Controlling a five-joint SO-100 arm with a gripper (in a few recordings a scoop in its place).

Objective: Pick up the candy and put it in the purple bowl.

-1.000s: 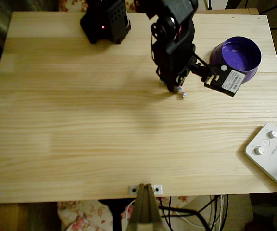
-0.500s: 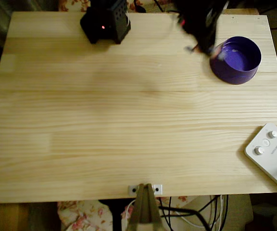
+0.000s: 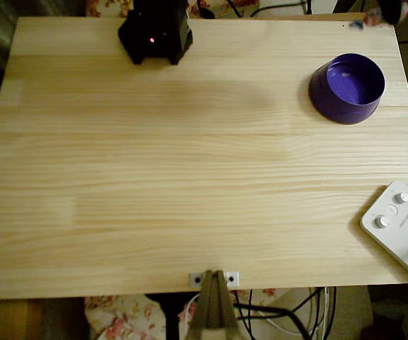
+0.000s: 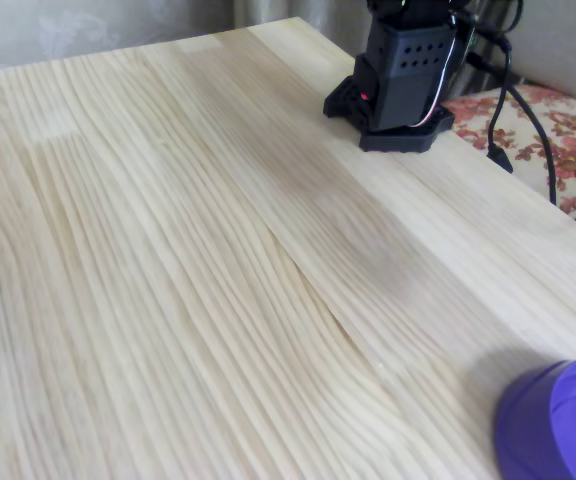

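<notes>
The purple bowl point(image 3: 348, 87) stands upright near the right far corner of the pale wooden worktop point(image 3: 190, 177), and its glossy inside looks bare. A blurred dark shape at the top right corner of the overhead view may be the end effector point(image 3: 390, 10) (too smeared to tell whether released or clenched). A small blue speck beside it could be the candy point(image 3: 356, 26), though I cannot tell.

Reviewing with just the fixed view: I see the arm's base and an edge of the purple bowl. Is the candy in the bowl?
Observer: In the overhead view the purple bowl looks bare inside, plain purple.
Operator: Where's the gripper?
Observer: A blurred shape past the table's top right corner is probably the gripper; open or shut, I can't tell.
Operator: Anything else around?
Observer: A white device with knobs sits at the lower right edge.
</notes>
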